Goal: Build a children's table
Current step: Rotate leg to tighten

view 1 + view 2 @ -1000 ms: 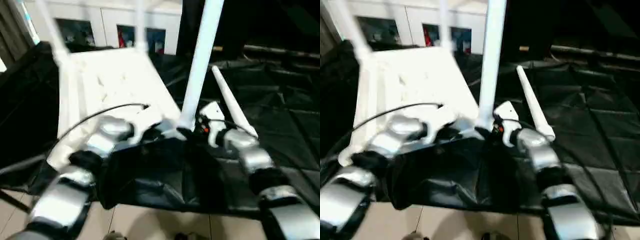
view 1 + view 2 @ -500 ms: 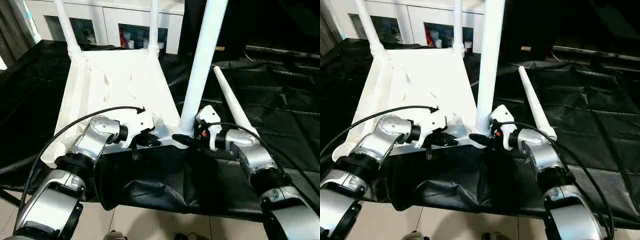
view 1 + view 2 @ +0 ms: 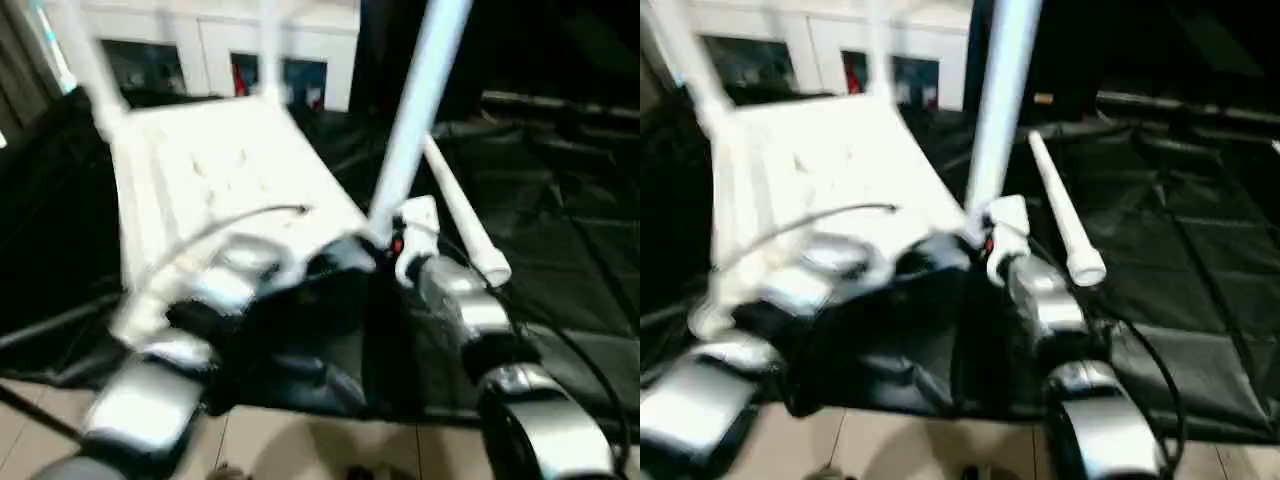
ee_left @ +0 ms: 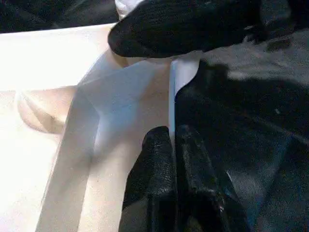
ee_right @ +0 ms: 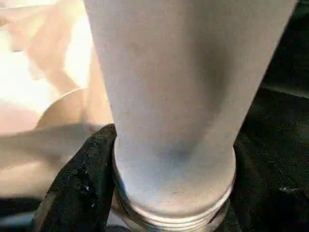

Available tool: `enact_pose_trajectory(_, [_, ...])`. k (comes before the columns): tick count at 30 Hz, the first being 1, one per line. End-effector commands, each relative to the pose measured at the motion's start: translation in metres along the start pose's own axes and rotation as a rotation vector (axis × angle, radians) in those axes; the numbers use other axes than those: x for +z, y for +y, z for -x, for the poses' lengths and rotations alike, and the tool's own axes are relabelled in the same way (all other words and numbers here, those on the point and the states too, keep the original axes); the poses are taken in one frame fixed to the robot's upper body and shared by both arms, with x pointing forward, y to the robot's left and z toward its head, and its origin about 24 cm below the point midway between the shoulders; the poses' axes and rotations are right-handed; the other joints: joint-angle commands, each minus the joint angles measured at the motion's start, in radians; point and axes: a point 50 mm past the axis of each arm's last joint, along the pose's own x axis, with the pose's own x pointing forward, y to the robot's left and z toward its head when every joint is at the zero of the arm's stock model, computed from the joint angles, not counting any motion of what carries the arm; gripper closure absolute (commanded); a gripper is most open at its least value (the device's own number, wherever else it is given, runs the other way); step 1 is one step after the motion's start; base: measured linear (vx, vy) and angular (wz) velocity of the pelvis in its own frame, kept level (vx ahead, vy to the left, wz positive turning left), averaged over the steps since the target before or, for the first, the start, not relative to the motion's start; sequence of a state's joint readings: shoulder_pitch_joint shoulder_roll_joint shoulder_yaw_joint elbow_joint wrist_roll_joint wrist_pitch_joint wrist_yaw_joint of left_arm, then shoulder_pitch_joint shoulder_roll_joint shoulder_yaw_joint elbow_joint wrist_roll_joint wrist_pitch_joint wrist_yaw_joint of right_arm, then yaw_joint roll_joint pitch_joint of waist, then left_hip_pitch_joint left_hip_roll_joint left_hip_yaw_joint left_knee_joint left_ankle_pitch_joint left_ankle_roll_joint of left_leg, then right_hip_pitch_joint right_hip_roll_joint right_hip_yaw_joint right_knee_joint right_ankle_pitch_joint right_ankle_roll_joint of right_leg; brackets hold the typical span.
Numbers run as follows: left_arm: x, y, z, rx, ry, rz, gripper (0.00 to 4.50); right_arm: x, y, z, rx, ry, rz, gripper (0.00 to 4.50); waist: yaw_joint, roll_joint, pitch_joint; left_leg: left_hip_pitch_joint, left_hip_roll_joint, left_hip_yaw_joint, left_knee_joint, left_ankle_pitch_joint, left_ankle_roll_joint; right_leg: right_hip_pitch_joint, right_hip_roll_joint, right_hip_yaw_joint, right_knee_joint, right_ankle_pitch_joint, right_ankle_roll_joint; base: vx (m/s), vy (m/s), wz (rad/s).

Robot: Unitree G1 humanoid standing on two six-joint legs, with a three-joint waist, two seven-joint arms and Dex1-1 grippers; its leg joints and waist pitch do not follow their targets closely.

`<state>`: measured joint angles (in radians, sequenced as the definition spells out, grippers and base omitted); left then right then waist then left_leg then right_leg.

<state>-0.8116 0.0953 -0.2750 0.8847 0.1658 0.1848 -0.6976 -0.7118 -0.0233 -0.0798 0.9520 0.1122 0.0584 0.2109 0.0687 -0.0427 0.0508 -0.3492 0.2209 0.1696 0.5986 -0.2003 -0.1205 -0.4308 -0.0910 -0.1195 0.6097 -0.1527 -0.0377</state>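
The left gripper (image 4: 171, 145) has its two black fingers (image 4: 154, 159) pressed together, pinching the thin white edge of the upturned tabletop (image 3: 220, 170) at its near corner. The right gripper (image 5: 145, 193) stands partly open, its fingers spread around the base of an upright white leg (image 3: 415, 110); one finger (image 5: 82, 179) touches the leg just above its ribbed end, the other shows dark at the leg's right side.

The head views show the tabletop lying underside up on black sheeting (image 3: 560, 250), two more legs (image 3: 85, 60) rising from its far corners, and a loose leg (image 3: 460, 215) lying on the sheeting beside the right forearm (image 3: 465, 300). A white cabinet (image 3: 200, 45) stands behind.

The left wrist view adds the right gripper's black finger (image 4: 193, 24) lying across the corner. In the head views both grippers are blurred, and the legs' tops are cut off.
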Motion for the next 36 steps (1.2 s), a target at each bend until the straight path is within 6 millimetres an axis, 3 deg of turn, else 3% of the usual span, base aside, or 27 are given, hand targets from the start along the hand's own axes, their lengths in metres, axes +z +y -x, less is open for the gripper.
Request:
enact_pose_trajectory(1, [0.004,-0.002,-0.006,0.066,-0.021,0.038,4.50,-0.018,0.012,-0.001,0.008,0.073,-0.039,1.75,-0.001,0.001,-0.069,-0.004,-0.004,0.009,-0.065,-0.179,0.051,0.063,-0.048,0.046,-0.103,-0.442,-0.069,0.000,0.000,0.00])
enact_pose_trajectory(3, [0.008,-0.005,-0.010,0.077,-0.038,0.035,4.50,-0.016,0.020,-0.003,0.030,0.065,0.047,1.75,0.000,-0.003,-0.069,-0.009,-0.003,0.008,-0.066,-0.169,0.056,0.067,-0.048,0.046,-0.097,-0.412,-0.076,0.000,0.000,0.00])
enact_pose_trajectory(4, [0.009,-0.006,-0.011,0.083,-0.039,0.036,4.50,-0.015,0.022,-0.004,0.035,0.057,0.063,1.19,0.003,-0.003,-0.071,-0.008,-0.003,0.008,-0.066,-0.162,0.059,0.067,-0.050,0.047,-0.094,-0.399,-0.083,0.000,0.000,0.00])
enact_pose_trajectory(7, [0.007,-0.005,-0.010,0.077,-0.039,0.033,4.50,-0.012,0.023,-0.005,0.051,0.034,0.043,1.05,0.003,-0.003,-0.070,-0.009,-0.002,0.009,-0.066,-0.163,0.068,0.068,-0.050,0.049,-0.092,-0.384,-0.093,0.000,0.000,0.00])
enact_pose_trajectory(9, [0.004,-0.001,-0.005,0.069,-0.042,0.022,4.50,-0.008,0.021,-0.004,0.072,0.005,0.058,0.70,0.001,-0.004,-0.069,-0.009,-0.003,0.009,-0.067,-0.173,0.073,0.068,-0.051,0.047,-0.094,-0.392,-0.092,0.000,0.000,0.00])
enact_pose_trajectory(13, [0.001,0.002,0.001,0.031,-0.073,-0.023,4.50,-0.004,0.018,-0.002,0.154,-0.024,0.113,0.70,-0.004,-0.006,-0.069,-0.014,-0.005,0.008,-0.066,-0.170,0.082,0.072,-0.051,0.047,-0.096,-0.410,-0.085,0.000,0.000,0.00])
enact_pose_trajectory(19, [-0.015,0.011,0.022,-0.078,-0.060,-0.077,4.50,0.002,-0.010,0.016,0.366,-0.025,0.211,0.70,0.000,-0.006,-0.067,-0.014,-0.001,0.008,-0.066,-0.158,0.106,0.074,-0.051,0.048,-0.095,-0.394,-0.098,0.000,0.000,0.00])
enact_pose_trajectory(24, [-0.023,0.010,0.035,-0.202,-0.076,-0.128,4.50,0.005,-0.027,0.028,0.485,0.006,0.262,0.70,-0.002,0.000,-0.068,-0.012,0.005,0.008,-0.067,-0.154,0.096,0.072,-0.052,0.051,-0.088,-0.369,-0.127,0.000,0.000,0.00])
enact_pose_trajectory(31, [-0.031,0.003,0.052,-0.383,-0.075,-0.155,4.50,0.005,-0.031,0.039,0.638,0.043,0.303,0.70,0.004,0.004,-0.070,-0.009,0.012,0.009,-0.069,-0.141,0.091,0.074,-0.052,0.056,-0.073,-0.263,-0.182,0.000,0.000,0.00])
enact_pose_trajectory(34, [-0.033,0.004,0.054,-0.390,-0.063,-0.166,4.50,0.003,-0.030,0.042,0.680,0.067,0.320,0.70,0.006,0.004,-0.070,-0.008,0.013,0.010,-0.068,-0.146,0.086,0.075,-0.052,0.057,-0.071,-0.261,-0.184,0.000,0.000,0.00])
enact_pose_trajectory(36, [-0.034,0.005,0.056,-0.392,-0.060,-0.169,4.50,0.002,-0.029,0.042,0.688,0.069,0.322,0.94,0.010,0.004,-0.069,-0.008,0.012,0.011,-0.069,-0.143,0.081,0.075,-0.052,0.058,-0.072,-0.266,-0.177,0.000,0.000,0.00])
